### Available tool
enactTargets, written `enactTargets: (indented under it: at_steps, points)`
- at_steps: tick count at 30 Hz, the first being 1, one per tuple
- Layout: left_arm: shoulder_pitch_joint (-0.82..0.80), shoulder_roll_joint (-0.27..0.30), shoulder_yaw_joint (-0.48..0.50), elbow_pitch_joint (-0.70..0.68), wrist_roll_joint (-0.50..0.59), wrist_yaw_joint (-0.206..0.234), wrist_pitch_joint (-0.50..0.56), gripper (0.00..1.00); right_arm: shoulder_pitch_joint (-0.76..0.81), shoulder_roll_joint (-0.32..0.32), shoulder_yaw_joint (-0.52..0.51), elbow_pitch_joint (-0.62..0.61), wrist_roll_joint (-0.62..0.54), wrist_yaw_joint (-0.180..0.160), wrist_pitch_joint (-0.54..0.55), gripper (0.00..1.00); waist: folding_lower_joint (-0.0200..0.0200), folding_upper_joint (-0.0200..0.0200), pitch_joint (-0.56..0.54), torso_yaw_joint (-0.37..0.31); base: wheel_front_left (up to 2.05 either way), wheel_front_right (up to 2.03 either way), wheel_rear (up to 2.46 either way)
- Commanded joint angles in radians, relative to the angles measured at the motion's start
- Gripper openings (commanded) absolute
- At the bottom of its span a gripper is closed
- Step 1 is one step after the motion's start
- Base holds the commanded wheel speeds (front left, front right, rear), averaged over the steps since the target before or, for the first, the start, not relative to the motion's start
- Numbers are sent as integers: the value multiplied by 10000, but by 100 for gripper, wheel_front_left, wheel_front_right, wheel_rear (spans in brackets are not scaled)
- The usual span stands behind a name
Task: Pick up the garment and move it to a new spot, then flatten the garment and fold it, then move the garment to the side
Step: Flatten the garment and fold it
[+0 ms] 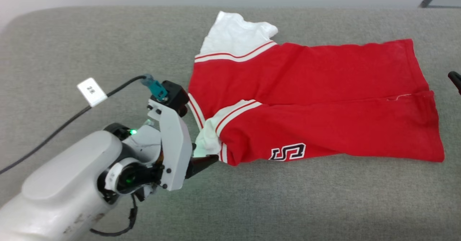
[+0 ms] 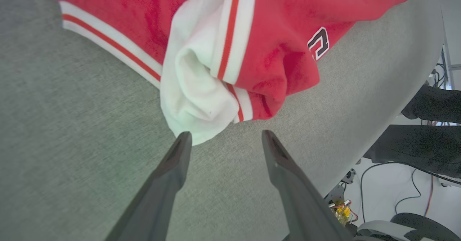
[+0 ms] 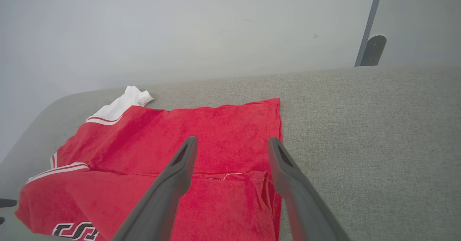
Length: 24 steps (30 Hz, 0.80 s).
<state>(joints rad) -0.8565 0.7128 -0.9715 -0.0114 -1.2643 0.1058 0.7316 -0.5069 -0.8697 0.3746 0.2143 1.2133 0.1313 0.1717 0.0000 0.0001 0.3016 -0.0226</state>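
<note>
The garment, a red jersey with white sleeves and striped trim, lies folded lengthwise on the grey surface. Part of its black number shows on the near fold. My left gripper is at the garment's left end, beside the bunched white sleeve. In the left wrist view the left gripper is open, the sleeve's tip touching or just off one fingertip and bare surface in the gap. My right gripper is open and hovers over the garment's hem end, holding nothing. One of its dark fingertips shows at the head view's right edge.
A black cable with a white tag runs across the surface to my left wrist. The surface's rounded near edge drops to a floor with cables and dark shapes. A pale wall and a grey post stand behind.
</note>
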Motion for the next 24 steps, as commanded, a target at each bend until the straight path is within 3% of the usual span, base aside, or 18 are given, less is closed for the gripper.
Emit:
enactTargets:
  at_steps: [1,19,21,23,24]
  points:
    - [-80,-160,-22,180,-137,-2,61,100,-112,63,-72,-16,-54,-12,-10,100,0,-1,214,-220,0,0,0]
    - [-43,-1406,-226,2632,-505,-669,-44,97,-271,28,-286,-63,59,-12,-148,100,0,-1,932,-905,0,0,0]
    - [21,-1460,-220,2784,-545,-793,-112,45,-255,-33,-298,-74,64,-12,-127,100,0,-1,962,-927,0,0,0]
    - [108,-1516,-274,2882,-548,-924,-123,0,-206,-111,-249,-118,65,-10,-3,100,0,-1,972,-927,0,0,0]
    - [158,-1551,-303,2904,-569,-1003,-135,0,-166,-188,-183,-156,65,-12,133,100,0,-1,974,-920,0,0,0]
